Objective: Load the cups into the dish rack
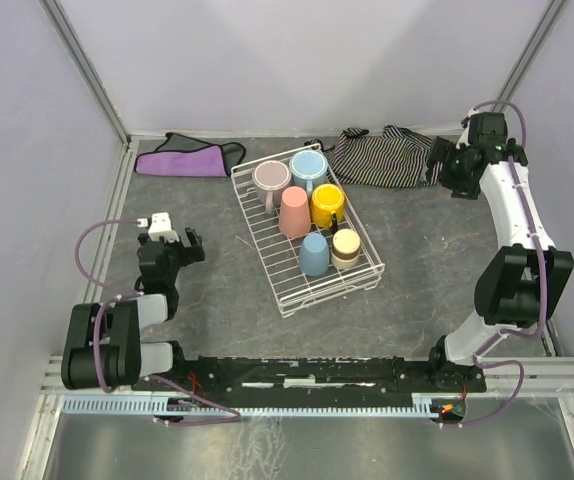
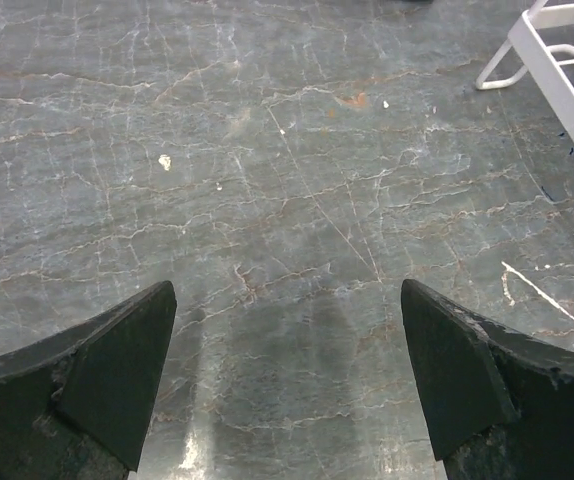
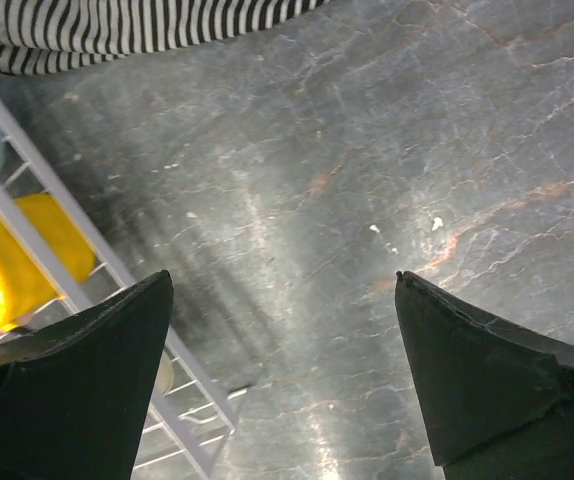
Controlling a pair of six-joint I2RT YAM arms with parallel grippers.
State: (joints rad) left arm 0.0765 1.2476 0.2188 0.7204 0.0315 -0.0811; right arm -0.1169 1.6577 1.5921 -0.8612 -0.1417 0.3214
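Observation:
The white wire dish rack (image 1: 333,294) lies in the middle of the table. In it are a pale pink mug (image 1: 271,178), a light blue mug (image 1: 308,166), a salmon tumbler (image 1: 294,212), a yellow mug (image 1: 327,204), a blue tumbler (image 1: 314,254) and a small cream cup (image 1: 346,246). My left gripper (image 1: 193,245) is open and empty over bare table (image 2: 287,290), left of the rack, whose corner (image 2: 557,60) shows. My right gripper (image 1: 437,166) is open and empty (image 3: 283,278) right of the rack's far end (image 3: 67,215), beside the yellow mug (image 3: 17,270).
A purple cloth (image 1: 189,157) lies at the back left. A striped cloth (image 1: 382,155) lies at the back right, next to my right gripper, and shows in the right wrist view (image 3: 117,30). Grey walls close in the table on three sides.

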